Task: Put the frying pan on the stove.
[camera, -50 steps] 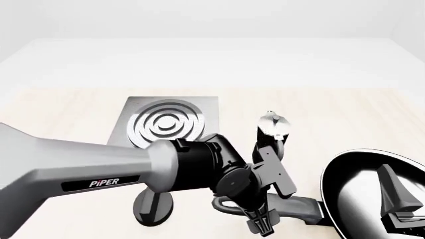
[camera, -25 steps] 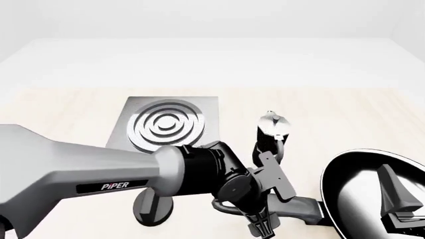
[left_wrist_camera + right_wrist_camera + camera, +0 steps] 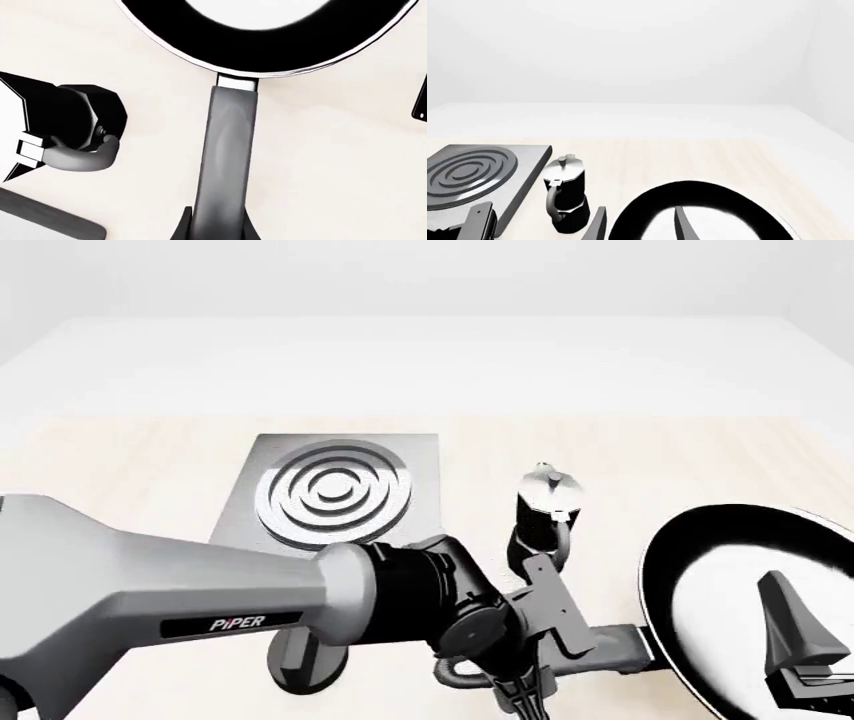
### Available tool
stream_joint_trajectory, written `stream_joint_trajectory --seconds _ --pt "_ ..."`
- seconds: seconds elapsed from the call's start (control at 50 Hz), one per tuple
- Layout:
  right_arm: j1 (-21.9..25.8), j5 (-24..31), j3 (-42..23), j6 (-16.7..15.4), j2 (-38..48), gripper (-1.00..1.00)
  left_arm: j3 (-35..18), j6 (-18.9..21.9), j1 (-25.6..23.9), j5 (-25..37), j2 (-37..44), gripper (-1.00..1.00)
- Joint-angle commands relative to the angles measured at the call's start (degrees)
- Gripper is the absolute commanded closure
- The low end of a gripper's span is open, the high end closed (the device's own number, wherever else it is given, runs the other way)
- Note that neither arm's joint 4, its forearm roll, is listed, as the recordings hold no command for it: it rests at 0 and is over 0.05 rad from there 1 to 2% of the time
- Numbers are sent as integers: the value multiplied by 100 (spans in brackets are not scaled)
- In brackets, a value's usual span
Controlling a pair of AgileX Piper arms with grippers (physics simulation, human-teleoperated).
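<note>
Beside the moka pot (image 3: 545, 515), the frying pan (image 3: 727, 610) (handle gripped) overhangs the frame edge.

Left arm: reaching in low, wrist pointing downward, left tool (image 3: 525, 702) closing around a handle. Right tool (image 3: 801, 655): sitting at the lower right edge, fingers tapering, jaw state unreadable.

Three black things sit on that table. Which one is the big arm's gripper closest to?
The frying pan: the left gripper is down at its long grey handle. The moka pot stands further back, and the black knob sits off to the arm's other side.
</note>
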Motion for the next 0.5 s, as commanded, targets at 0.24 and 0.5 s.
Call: stream_joint_trajectory --seconds 0.24,0.5 --pt "0 0 0 0 0 -100 -734 524 352 643 126 100" --pt "0 0 0 0 0 -100 -819 637 363 853 66 100"
